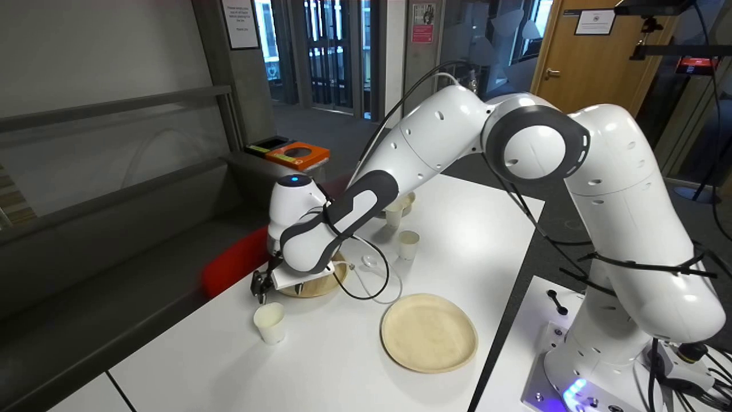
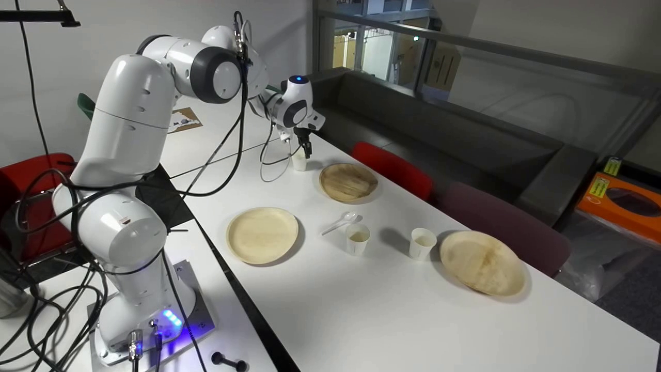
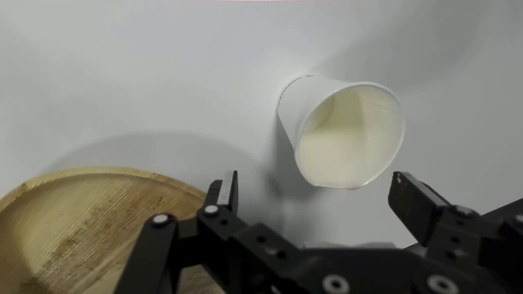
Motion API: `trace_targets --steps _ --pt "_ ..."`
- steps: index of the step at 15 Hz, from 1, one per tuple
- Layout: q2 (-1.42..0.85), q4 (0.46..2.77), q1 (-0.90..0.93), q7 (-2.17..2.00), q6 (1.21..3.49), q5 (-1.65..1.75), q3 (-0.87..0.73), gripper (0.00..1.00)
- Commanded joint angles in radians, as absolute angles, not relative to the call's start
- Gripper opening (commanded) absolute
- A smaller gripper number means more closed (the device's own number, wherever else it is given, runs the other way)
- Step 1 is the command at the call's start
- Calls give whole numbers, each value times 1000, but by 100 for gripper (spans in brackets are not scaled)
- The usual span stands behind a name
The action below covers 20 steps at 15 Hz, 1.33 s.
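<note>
Along the wall runs a long grey couch (image 2: 439,137), and before it spreads a white table (image 2: 439,330). From its base (image 1: 595,340) beside the opposite edge, a white robot arm (image 1: 440,134) reaches over the table toward the couch side. A red chair (image 2: 395,173) and a maroon chair (image 2: 503,225) stand between table and couch. Three round plates lie on the table, well apart: a pale plate (image 2: 262,235) nearest the base, a far plate (image 2: 483,263) close to the maroon chair, and a wood-grained plate (image 2: 348,182) near the red chair. At the arm's end, the black gripper (image 3: 314,179) hangs above the table, near the wood-grained plate. Its two fingers (image 3: 416,202) are spread wide. Just past their tips in the wrist view, facing the gap between them, a white paper cup (image 3: 347,136) stands on the table near the wood-grained plate. Both exterior views show it upright; its inside looks cream. Two similar cups stand farther off: a middle cup (image 2: 357,240), and an outer cup (image 2: 422,244) just beside the far plate. Smallest of all, a white spoon (image 2: 350,217) lies between the wood-grained plate and the middle cup, nearer the cup.
</note>
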<state>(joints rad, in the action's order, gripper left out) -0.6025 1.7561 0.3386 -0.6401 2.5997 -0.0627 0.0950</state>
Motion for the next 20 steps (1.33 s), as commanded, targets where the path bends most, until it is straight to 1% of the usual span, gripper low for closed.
trace_targets --steps 1,12,15,20 --pt "-523 1837 333 -623 2615 -80 77 100" --pt "-507 1908 346 -656 2604 -62 31 100" --pt "-453 1960 342 -684 2611 -53 3 100" --pt "-295 2086 319 -779 2605 2 -99 100"
